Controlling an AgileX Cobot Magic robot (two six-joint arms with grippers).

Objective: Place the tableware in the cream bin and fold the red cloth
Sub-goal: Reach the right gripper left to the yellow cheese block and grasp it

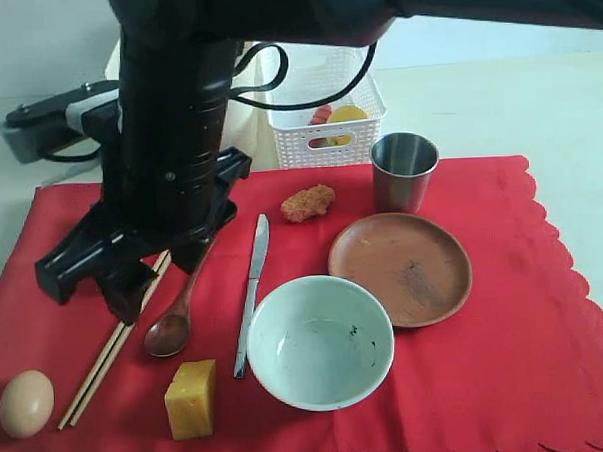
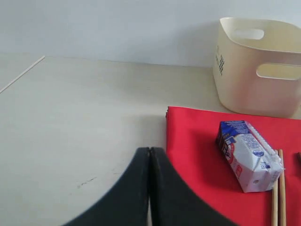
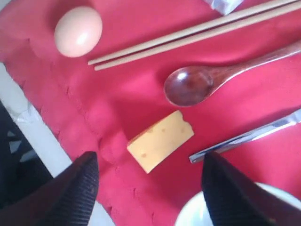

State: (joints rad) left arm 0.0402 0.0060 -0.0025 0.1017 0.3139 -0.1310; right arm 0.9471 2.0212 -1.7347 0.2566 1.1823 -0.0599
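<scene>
Tableware is all out on the cloth [image 1: 508, 377], which lies spread flat on the counter [image 1: 566, 104]. All 7 pieces are on it. The bowl [image 1: 320, 340] sits near the middle at the near side, with the plate [image 1: 399, 269] just beside it to the right and a bit farther back. The cup [image 1: 404, 171] stands upright just past the plate. The knife [image 1: 252, 288] lies left of the bowl, then the spoon [image 1: 171, 332], then the 2 chopsticks [image 1: 107, 360] side by side.

For food there's an egg [image 1: 26, 403] at the near left corner, cheese [image 1: 192, 399] near the knife's near end, and a fried nugget [image 1: 308, 203] left of the cup. A basket [image 1: 326, 105] sits off the cloth's far edge.

The right arm reaches across to the left. The right fingers [image 3: 77, 193] are spread wide with nothing between them, hanging over the cheese, with the spoon bowl and knife tip close by.

The left fingers [image 2: 141, 188] are pressed shut on nothing, over bare counter just left of the cloth's edge. From that camera the bin [image 2: 244, 70] stands on the counter right at the cloth's far edge, and a milk carton [image 2: 249, 155] lies on the cloth beside the chopsticks.
</scene>
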